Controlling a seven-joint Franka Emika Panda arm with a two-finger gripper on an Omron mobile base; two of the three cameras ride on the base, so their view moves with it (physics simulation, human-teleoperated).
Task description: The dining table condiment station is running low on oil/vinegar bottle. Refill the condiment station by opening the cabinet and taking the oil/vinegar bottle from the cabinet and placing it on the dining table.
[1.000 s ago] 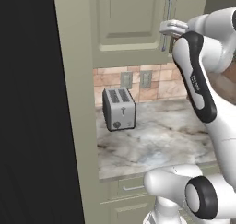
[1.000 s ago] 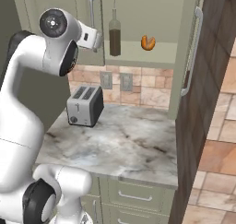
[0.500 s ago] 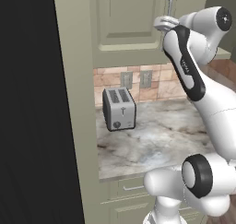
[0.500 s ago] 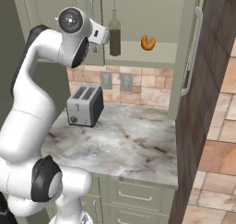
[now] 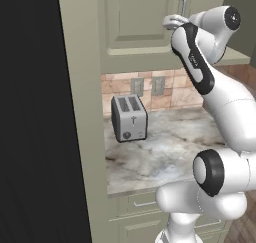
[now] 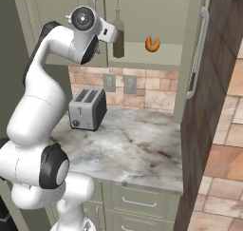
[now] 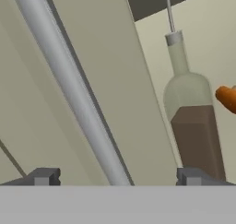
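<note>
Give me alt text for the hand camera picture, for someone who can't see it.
A slim bottle with a dark brown lower part, clear upper part and long thin neck stands inside the open sage-green wall cabinet. A long silver bar handle runs diagonally between the open tool's two dark tips. An orange object peeks in at the right edge.

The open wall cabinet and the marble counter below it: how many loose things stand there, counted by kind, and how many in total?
Slim bottle, dark brown below and clear above, on the sage-green cabinet shelf: 1
Small curved orange thing, same shelf: 1
Silver two-slot toaster, on the grey-white marble counter: 1
Total: 3
</note>
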